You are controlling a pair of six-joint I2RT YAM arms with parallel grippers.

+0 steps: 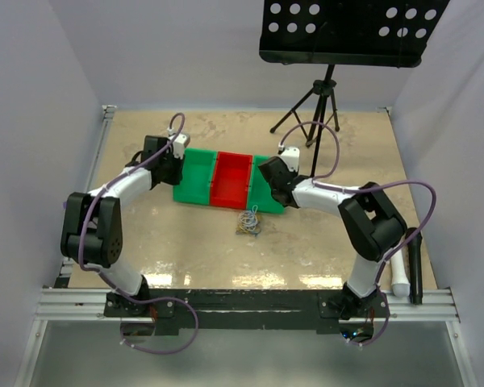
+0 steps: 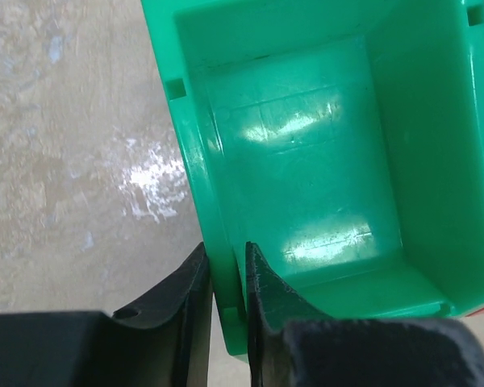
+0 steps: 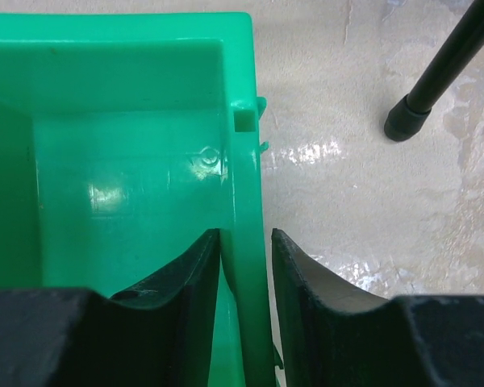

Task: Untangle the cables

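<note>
Thin cables (image 1: 248,223) in orange-yellow, pale blue and whitish lie in a small, loose knot on the counter (image 1: 185,250), just in front of a row of three bins and apart from both arms. The left jaws are pinched on the outer wall of the left green bin (image 2: 195,161) near its close corner, one finger inside and one outside. The right jaws straddle the outer wall of the right green bin (image 3: 240,161) at a narrow setting. Their inner finger rests against the plastic and a sliver of counter shows beside the outer one, so they do not look clamped. A red bin (image 1: 231,179) sits between the two green ones, and a black tripod stand (image 1: 319,101) rises at the counter's far side. The untangling itself appears not yet begun. The wires look feather-light and limp. Pulling one strand would likely drag the whole clump along, and they seem thin enough to slip from a loose pinch. The surest hold is probably a free loop or end at the edge of the heap, taken fully between the fingertips while the other arm pins the rest.
</note>
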